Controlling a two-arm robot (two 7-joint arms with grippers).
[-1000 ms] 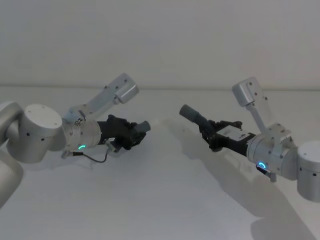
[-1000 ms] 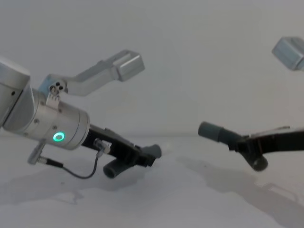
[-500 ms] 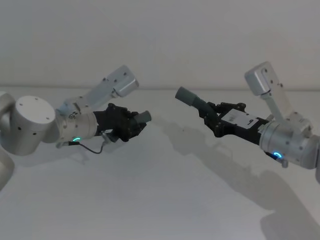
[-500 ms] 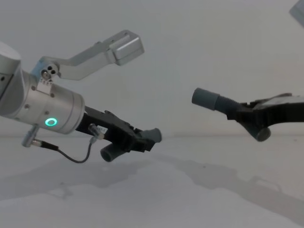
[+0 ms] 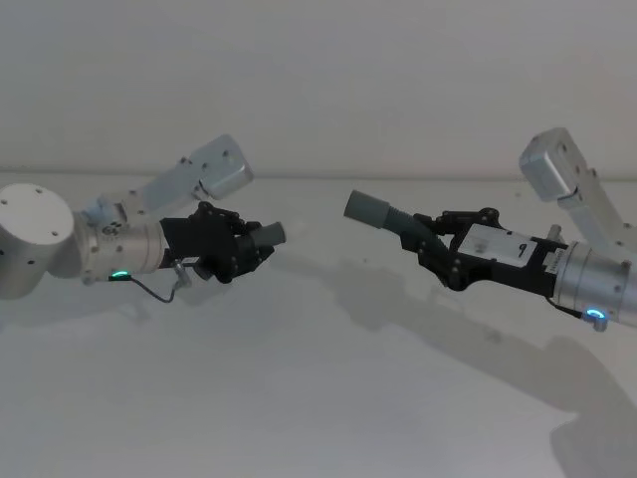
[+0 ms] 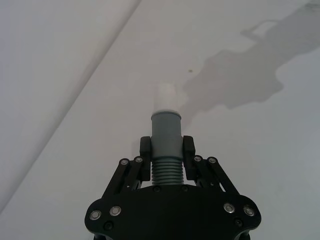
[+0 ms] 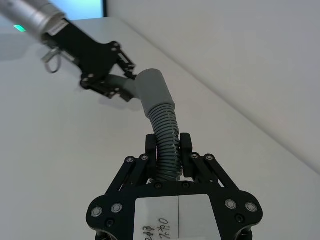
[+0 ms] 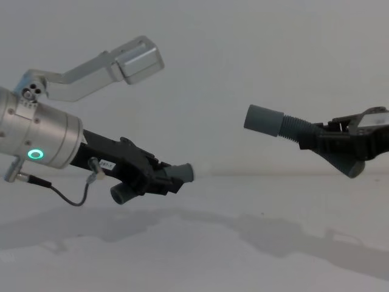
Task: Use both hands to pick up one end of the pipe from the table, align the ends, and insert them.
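2 pipe pieces are held clear of the bench, well apart, cuffs turned toward each other. The left claw is clamped on the smooth cuff of the white-tipped piece; the right claw is clamped on the wide-sleeved piece.

The left pipe piece, dark grey and ribbed, is gripped in the left pincer above the worktop, its white-tipped cuff pointing right. Well apart, the right pipe piece in the right pincer aims its wider plain cuff left.
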